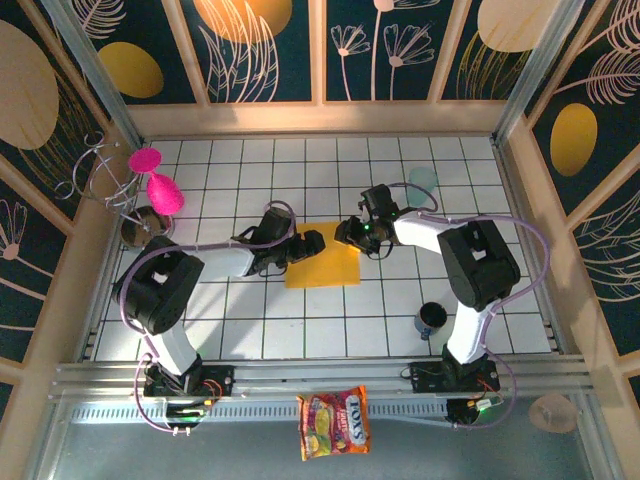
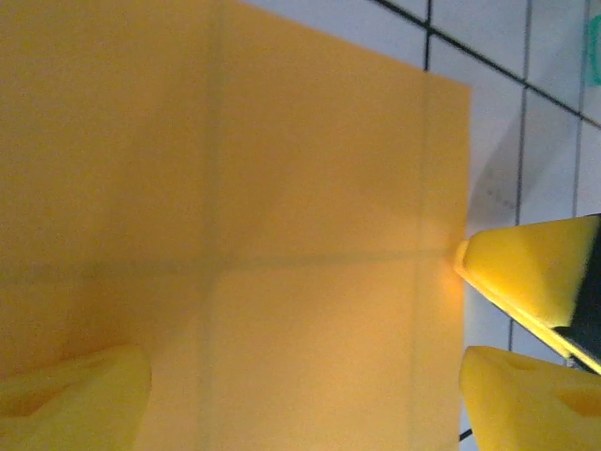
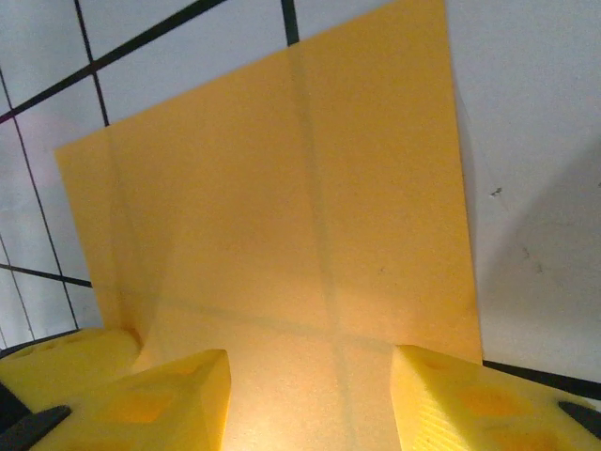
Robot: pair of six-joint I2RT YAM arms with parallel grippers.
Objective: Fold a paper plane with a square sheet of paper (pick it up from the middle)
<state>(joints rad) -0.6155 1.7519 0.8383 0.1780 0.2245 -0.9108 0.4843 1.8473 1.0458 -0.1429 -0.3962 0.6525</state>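
I see the flat orange-yellow square paper sheet [image 2: 235, 188] covering most of the frame, with tile lines ghosting through it. The white tiled tabletop [image 2: 526, 122] with dark grout is bare from 1 to 3 o'clock. The left gripper [image 2: 305, 371] is spread wide over the sheet, its yellow fingertips [image 2: 75, 395] at 7 and 5 o'clock. A third yellow wedge [image 2: 526, 272] with black backing meets the sheet's edge at 3 o'clock.

square sheet of paper [image 1: 322, 268]: left edge partly hidden under left gripper [image 1: 310, 244], far-right corner under right gripper [image 1: 352, 233]. Left wrist view: sheet cut off top, left, bottom. Right wrist view: near edge cut off at bottom. snack packet [image 1: 334, 424] print too small to read.
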